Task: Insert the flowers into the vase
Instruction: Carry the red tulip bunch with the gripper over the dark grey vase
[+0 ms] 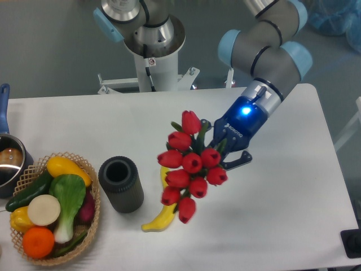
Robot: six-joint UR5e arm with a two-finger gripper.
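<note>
The flowers [189,169], a bunch of red tulips with green leaves, hang above the table with their heads toward the camera. My gripper [221,148] is shut on the bunch's stem end, which the blooms hide. The vase [120,183], a short dark grey cylinder with a round hole in its top, stands upright on the table to the left of the bunch, apart from it. The tulip heads overlap the upper part of a banana in this view.
A yellow banana [159,217] lies between the vase and the bunch. A wicker basket [92,220] of vegetables and fruit sits at the left front. A metal pot [8,164] with a blue handle is at the left edge.
</note>
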